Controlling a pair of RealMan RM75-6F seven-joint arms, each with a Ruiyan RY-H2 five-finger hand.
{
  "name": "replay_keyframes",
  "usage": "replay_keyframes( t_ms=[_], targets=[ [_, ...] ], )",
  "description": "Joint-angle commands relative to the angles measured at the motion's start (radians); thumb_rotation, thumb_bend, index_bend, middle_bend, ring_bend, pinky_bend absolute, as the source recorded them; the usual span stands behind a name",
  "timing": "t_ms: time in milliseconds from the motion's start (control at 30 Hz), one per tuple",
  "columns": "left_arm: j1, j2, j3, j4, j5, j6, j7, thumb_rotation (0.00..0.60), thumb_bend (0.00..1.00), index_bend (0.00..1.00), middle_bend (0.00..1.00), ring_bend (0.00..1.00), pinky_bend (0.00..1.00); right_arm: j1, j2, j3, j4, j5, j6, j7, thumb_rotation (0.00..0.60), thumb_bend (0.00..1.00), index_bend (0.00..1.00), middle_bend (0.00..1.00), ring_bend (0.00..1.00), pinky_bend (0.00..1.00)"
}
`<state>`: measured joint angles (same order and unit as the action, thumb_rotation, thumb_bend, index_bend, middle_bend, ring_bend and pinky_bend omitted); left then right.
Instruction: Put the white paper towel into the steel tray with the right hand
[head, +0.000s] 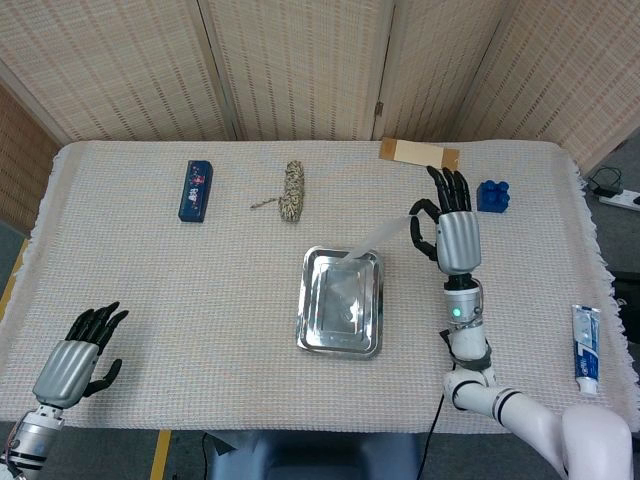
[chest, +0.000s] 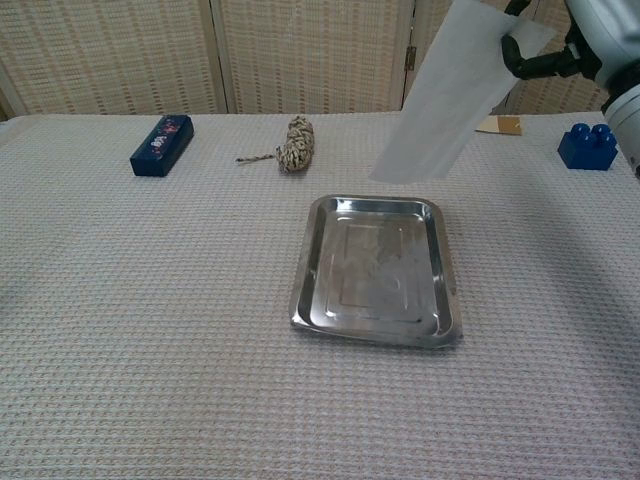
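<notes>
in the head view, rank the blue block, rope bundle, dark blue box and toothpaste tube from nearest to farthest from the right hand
Measured from the right hand, which holds the paper towel above the steel tray:
1. Blue block, just to its right, toward the back.
2. Rope bundle and toothpaste tube: too close to call; the rope lies left, the tube right near the front edge.
3. Dark blue box, far left.

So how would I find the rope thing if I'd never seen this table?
Start at the steel tray in the middle of the table and look toward the far edge, a little left. The rope lies there, right of the dark blue box. It is the only speckled, twisted bundle, with a thin loose end sticking out to the left.
</notes>
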<state>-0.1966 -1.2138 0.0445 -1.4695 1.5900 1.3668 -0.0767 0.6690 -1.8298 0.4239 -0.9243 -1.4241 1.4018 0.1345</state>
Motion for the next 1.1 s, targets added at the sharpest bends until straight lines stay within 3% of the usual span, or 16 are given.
replay_keyframes(
  t_ms=[33, 233, 433, 833, 967, 1100],
  targets=[
    [0.000, 0.005, -0.001, 0.001, 0.004, 0.006, -0.009, 0.600, 0.53, 0.00, 0.00, 0.00, 0.00, -0.005, -0.023, -0.064, -0.017, -0.025, -0.011, 0.018, 0.600, 0.58, 0.62, 0.13, 0.00, 0.00],
    [0.003, 0.008, 0.010, -0.014, 0.021, 0.011, 0.011, 0.600, 0.53, 0.00, 0.00, 0.00, 0.00, -0.079, -0.079, -0.211, -0.028, -0.054, -0.026, 0.046, 0.600, 0.58, 0.62, 0.14, 0.00, 0.00],
    [0.004, 0.011, 0.016, -0.025, 0.037, 0.019, 0.015, 0.600, 0.53, 0.00, 0.00, 0.00, 0.00, -0.126, -0.133, -0.327, 0.048, -0.117, -0.009, -0.099, 0.600, 0.58, 0.63, 0.14, 0.00, 0.00],
    [0.010, 0.030, 0.027, -0.044, 0.074, 0.052, -0.017, 0.600, 0.53, 0.00, 0.00, 0.00, 0.00, -0.164, -0.219, -0.383, 0.048, -0.137, -0.031, -0.294, 0.600, 0.58, 0.62, 0.14, 0.00, 0.00],
    [0.012, 0.036, 0.029, -0.049, 0.084, 0.063, -0.025, 0.600, 0.53, 0.00, 0.00, 0.00, 0.00, -0.174, -0.237, -0.378, 0.029, -0.128, -0.039, -0.329, 0.600, 0.58, 0.62, 0.14, 0.00, 0.00],
    [0.015, 0.041, 0.030, -0.053, 0.092, 0.073, -0.033, 0.600, 0.53, 0.00, 0.00, 0.00, 0.00, -0.177, -0.237, -0.379, 0.004, -0.135, -0.038, -0.321, 0.600, 0.58, 0.53, 0.12, 0.00, 0.00]
  ],
)
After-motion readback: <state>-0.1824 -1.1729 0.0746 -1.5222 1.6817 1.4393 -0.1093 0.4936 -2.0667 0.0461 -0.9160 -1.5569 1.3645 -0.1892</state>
